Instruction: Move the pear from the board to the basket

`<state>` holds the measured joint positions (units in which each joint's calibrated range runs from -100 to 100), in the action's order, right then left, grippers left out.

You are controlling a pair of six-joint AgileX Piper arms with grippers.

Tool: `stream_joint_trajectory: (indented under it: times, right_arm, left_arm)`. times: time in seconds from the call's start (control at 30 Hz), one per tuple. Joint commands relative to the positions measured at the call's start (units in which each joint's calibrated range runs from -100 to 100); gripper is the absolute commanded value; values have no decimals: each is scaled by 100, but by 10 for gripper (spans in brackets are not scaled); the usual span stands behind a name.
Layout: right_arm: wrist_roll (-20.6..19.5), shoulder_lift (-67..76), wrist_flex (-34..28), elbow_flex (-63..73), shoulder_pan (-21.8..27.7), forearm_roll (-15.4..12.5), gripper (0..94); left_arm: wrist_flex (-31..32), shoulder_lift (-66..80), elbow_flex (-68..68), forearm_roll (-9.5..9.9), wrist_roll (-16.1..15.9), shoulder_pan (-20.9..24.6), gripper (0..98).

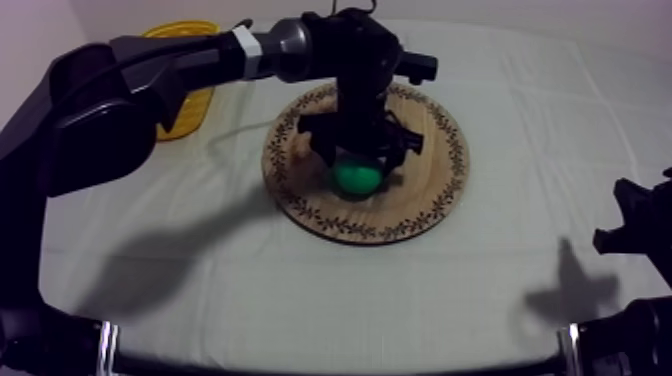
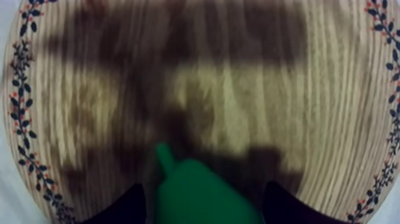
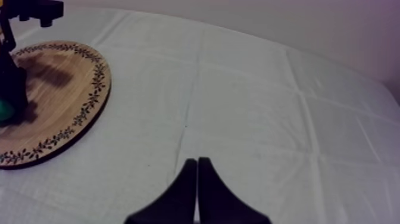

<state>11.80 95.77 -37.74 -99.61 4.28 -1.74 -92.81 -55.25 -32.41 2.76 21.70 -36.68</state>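
A green pear (image 1: 358, 178) lies on the round wooden board (image 1: 430, 150) with a patterned rim, near the table's middle. My left gripper (image 1: 357, 166) comes down on it from above, its arm reaching in from the upper left. In the left wrist view the pear (image 2: 199, 193) sits between the two black fingers (image 2: 128, 207), which stand apart with a thin dark gap on each side; the pear rests on the board (image 2: 250, 95). The yellow basket (image 1: 190, 112) stands at the far left, partly hidden by the arm. My right gripper (image 3: 197, 162) hovers shut over bare cloth.
The right arm (image 1: 640, 225) sits low at the right edge of the table. From the right wrist view the board (image 3: 71, 101) lies off to one side with the left arm (image 3: 12, 77) on it. Bare cloth stretches between board and right arm.
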Motion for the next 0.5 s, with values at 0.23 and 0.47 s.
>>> stream_joint_trajectory:
  times: [0.23,0.47]
  right_arm:
    - [0,-1,0,-5,1,1,5]
    - [0,-1,0,-5,1,1,5]
  left_arm:
    - [-28,-53,-79,-28,-338,-52,612]
    - [9,20,261,-8,-405,-97,535]
